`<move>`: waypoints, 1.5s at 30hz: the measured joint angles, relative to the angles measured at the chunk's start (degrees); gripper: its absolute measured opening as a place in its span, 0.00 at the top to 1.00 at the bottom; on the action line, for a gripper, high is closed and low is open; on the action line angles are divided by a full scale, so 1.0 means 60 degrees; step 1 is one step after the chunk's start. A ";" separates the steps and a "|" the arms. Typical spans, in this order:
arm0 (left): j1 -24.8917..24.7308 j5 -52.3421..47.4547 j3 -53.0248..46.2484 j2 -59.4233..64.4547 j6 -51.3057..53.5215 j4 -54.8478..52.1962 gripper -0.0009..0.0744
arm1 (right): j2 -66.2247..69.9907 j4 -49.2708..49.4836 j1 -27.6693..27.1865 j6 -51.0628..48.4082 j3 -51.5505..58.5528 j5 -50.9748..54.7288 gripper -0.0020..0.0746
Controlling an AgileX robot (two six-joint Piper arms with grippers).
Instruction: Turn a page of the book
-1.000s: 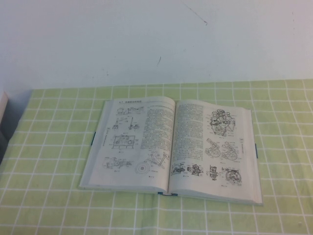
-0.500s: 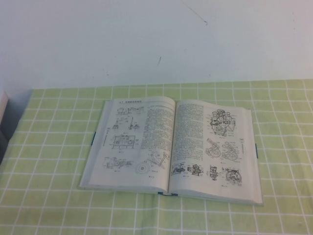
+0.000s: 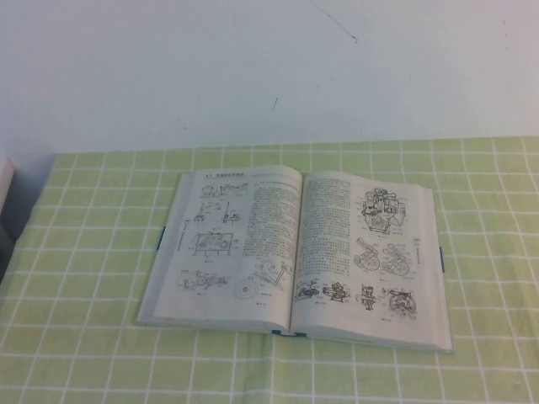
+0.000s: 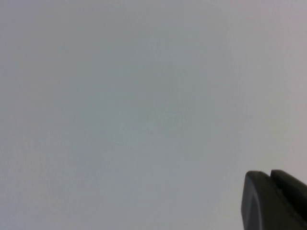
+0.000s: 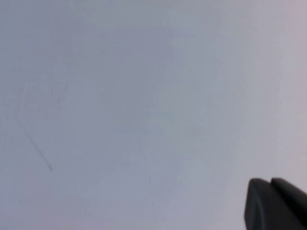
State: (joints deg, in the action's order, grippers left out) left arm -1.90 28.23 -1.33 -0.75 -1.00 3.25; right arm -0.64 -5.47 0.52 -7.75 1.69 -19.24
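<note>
Barely left claw (image 4: 276, 201), right claw (image 5: 276, 203) tips.

Neither arm is seen in the high view. Only a dark corner of the left gripper (image 4: 273, 201) and of the right gripper (image 5: 274, 203) is shown, cut off at five o'clock. The book (image 3: 295, 257) text is too small to be read.

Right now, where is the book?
In the high view the book lies open near the middle of the green checked tablecloth, below the white wall; neither gripper is near it.
</note>
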 joint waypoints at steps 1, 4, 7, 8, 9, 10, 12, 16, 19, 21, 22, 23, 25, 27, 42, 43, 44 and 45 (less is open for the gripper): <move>0.0000 0.0218 0.0000 0.0000 0.0000 0.0000 0.99 | 0.0000 0.0000 0.0000 0.0064 0.0000 -0.0529 0.98; 0.0000 0.0624 0.0000 0.0000 -0.0069 0.0160 0.99 | 0.0000 0.0000 0.0000 0.0106 0.0000 -0.1478 0.98; 0.0000 0.0507 0.0000 0.0000 -0.0570 0.0878 0.99 | 0.0000 0.0000 0.0000 0.0106 0.0000 -0.1692 0.98; 0.0000 0.0230 0.0019 -0.0011 -0.0658 0.1046 0.99 | 0.0000 0.0000 0.0000 0.0106 0.0000 -0.1654 0.98; 0.0000 -0.0338 0.0134 -0.0011 -0.0707 0.1187 0.99 | 0.0000 0.0000 0.0000 0.0106 -0.0024 -0.1288 0.98; 0.0000 -0.1190 0.0401 -0.0011 -0.0707 0.1259 0.99 | 0.0000 0.0000 0.0000 0.0106 -0.0125 -0.0785 0.98; 0.0000 -0.2524 0.1018 -0.0011 -0.0641 0.1304 0.99 | 0.0000 0.0000 0.0000 0.0106 -0.0494 0.0180 0.98; 0.0000 -0.4320 0.2224 0.0430 -0.0533 0.1304 0.99 | 0.0000 0.0000 0.0000 0.0106 -0.1673 0.2579 0.98; 0.0000 -0.5600 0.3172 0.1298 -0.0317 0.1304 0.99 | 0.0282 0.0000 0.0000 0.0240 -0.2531 0.4013 0.98; 0.0000 -0.6490 0.3675 0.1934 0.0030 0.1304 0.99 | 0.0836 0.0024 0.0000 0.0475 -0.3145 0.4751 0.98; 0.0000 -0.6903 0.3992 0.2379 0.0244 0.1304 0.99 | 0.1193 0.0121 0.0000 0.0573 -0.3464 0.5152 0.98; 0.0000 -0.7505 0.4369 0.2950 0.0394 0.1322 0.99 | 0.1609 0.0271 0.0000 0.0656 -0.3789 0.5555 0.98; 0.0000 -0.8436 0.4923 0.3980 0.0581 0.1468 0.99 | 0.2465 0.0702 0.0000 0.0744 -0.4390 0.6317 0.98; 0.0000 -0.9085 0.5468 0.4932 0.0829 0.1761 0.99 | 0.3398 0.1256 0.0000 0.0628 -0.4959 0.7113 0.98; 0.0000 -1.0650 0.8074 1.1493 0.6541 0.7116 0.99 | 0.8457 0.5090 0.0000 -0.3419 -0.6560 0.7929 0.98; 0.0000 -1.0650 0.8179 1.1868 0.6735 0.7413 0.99 | 0.8855 0.5213 0.0000 -0.3670 -0.6734 0.8268 0.98; 0.0000 -1.0650 0.8305 1.2224 0.6957 0.7675 0.99 | 0.9276 0.5334 0.0000 -0.3882 -0.6918 0.8600 0.98; 0.0000 -1.0650 0.8419 1.2571 0.7072 0.7849 0.99 | 0.9631 0.5406 0.0000 -0.4037 -0.7072 0.8918 0.98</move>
State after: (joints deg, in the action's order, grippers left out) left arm -1.90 -35.67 49.18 74.68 41.43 50.34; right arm 57.15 26.96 0.52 -31.97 -40.74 34.26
